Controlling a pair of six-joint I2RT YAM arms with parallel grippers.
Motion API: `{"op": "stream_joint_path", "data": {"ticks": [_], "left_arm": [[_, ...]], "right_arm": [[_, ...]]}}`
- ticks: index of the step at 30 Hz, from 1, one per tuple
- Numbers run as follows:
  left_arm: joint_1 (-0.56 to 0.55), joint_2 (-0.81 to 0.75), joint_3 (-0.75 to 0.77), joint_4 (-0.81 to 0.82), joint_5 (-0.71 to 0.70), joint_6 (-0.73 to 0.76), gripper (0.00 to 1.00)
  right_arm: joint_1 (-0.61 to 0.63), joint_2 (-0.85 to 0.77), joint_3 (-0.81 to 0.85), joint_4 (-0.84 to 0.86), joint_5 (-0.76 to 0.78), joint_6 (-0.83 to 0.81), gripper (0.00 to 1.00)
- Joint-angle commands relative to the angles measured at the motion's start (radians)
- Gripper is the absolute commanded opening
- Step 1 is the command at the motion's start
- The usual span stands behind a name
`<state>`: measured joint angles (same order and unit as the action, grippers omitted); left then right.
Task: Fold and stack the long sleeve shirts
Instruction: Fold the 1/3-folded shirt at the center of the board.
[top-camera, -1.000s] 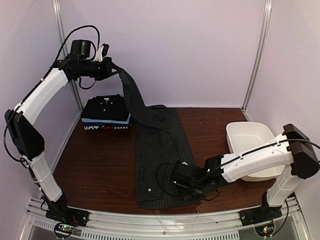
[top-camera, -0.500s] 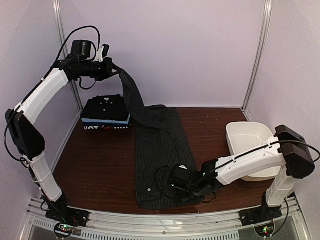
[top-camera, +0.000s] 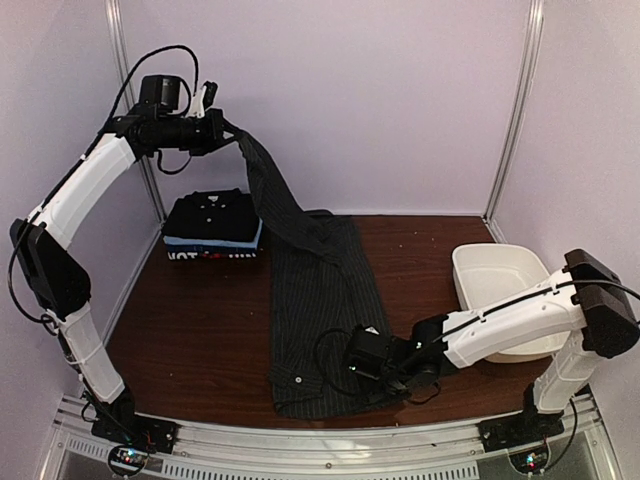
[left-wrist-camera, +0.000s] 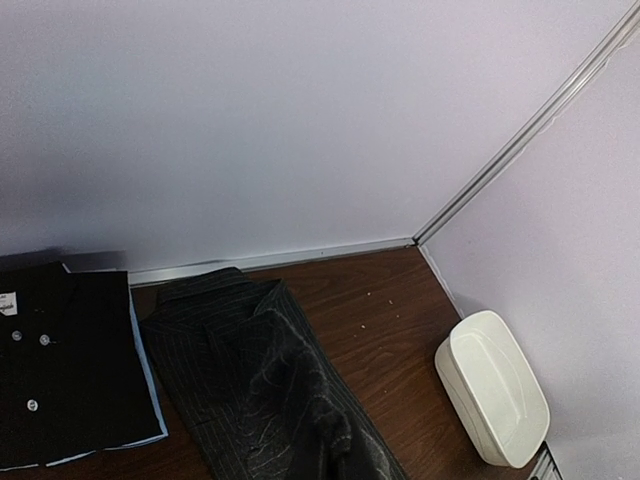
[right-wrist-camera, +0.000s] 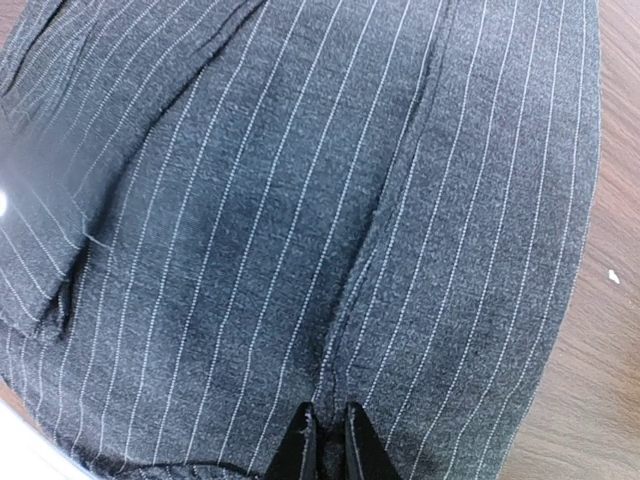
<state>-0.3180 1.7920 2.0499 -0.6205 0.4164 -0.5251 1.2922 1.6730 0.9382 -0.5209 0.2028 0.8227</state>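
Pale lilac walls enclose a dark wooden table

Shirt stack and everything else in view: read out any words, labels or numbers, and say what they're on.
"VOT": white letters on the bottom layer of the folded shirt stack; the letters after it are blurred.
White tag at the collar of the black shirt: too small to read.
Nothing else is readable.

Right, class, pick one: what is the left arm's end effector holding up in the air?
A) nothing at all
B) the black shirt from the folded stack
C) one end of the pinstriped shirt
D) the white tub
C: the left end effector is shut on one end of the pinstriped shirt, which drapes from it down onto the table.
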Motion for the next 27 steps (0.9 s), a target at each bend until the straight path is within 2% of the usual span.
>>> {"op": "stream_joint_path", "data": {"ticks": [1,14,27], "left_arm": [[0.002,0.006,0.035,0.049,0.016,0.007,0.00],[0.003,0.021,0.099,0.050,-0.010,0.015,0.00],[0.006,0.024,0.138,0.019,-0.070,0.040,0.00]], "right_arm": [[0.007,-0.035,-0.010,-0.011,0.003,0.004,0.12],[0.020,-0.122,0.000,0.040,-0.051,-0.051,0.07],[0.035,-0.075,-0.014,0.126,-0.110,-0.060,0.06]]}}
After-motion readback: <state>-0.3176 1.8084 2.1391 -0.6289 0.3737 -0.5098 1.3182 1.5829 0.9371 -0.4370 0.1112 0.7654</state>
